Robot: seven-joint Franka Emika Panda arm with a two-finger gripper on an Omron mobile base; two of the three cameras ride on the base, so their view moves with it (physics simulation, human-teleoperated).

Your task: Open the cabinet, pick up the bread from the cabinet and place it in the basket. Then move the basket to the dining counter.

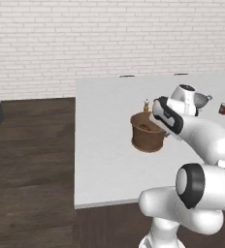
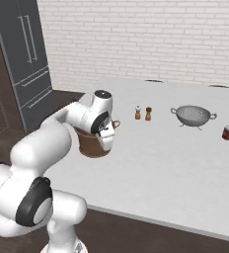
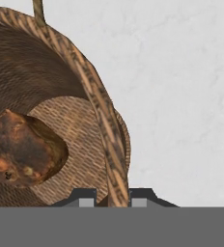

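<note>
in the hand view the two dark fingertips [image 3: 87, 197] stand on either side of the woven rim of the basket [image 3: 104, 125], one inside the wall and one outside, pinched onto it. the gripper [image 3: 111, 198] is thus clenched on the basket's rim. just inside, the bread [image 3: 22, 149] lies on the basket's woven floor, a dark golden-brown lump against the inner wall, apart from the fingers.

from the left base view the gripper [image 1: 159, 125] meets the near right edge of the basket [image 1: 146, 134], and the bread [image 1: 144, 127] shows as a small patch within. the basket sits on the dining counter [image 1: 104, 160], toward its left half, upright. in the right base view the gripper [image 2: 106, 136] comes down on the basket [image 2: 92, 144] from above, the hand covering much of it.

farther along the dining counter [image 2: 166, 168] stand two small shakers [image 2: 142, 113] side by side, then a steel colander [image 2: 193, 116], then a red can [image 2: 228, 132], all well apart from the basket. a tall grey cabinet front [image 2: 25, 54] stands at the left, beyond the counter.
</note>
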